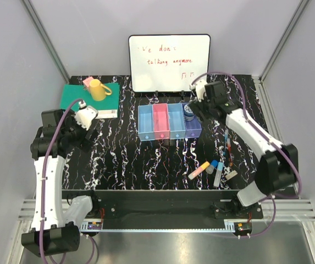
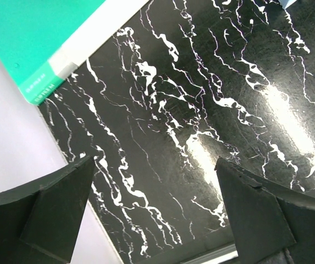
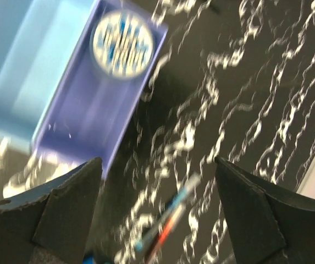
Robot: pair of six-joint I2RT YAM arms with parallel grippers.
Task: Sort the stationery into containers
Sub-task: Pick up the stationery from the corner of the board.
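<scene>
Patterned roll sits in purple bin, right gripper spread empty above, pens at its 6 o'clock; left gripper idle, spread.

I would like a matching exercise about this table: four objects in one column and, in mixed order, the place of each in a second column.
Objects:
1. patterned roll
2. yellow mug
3. whiteboard
4. markers

Places:
A. behind the bins
B. on the table near the right arm's base
C. in the purple bin
D. on the green book

Pairs: 1-C, 2-D, 3-A, 4-B
</scene>
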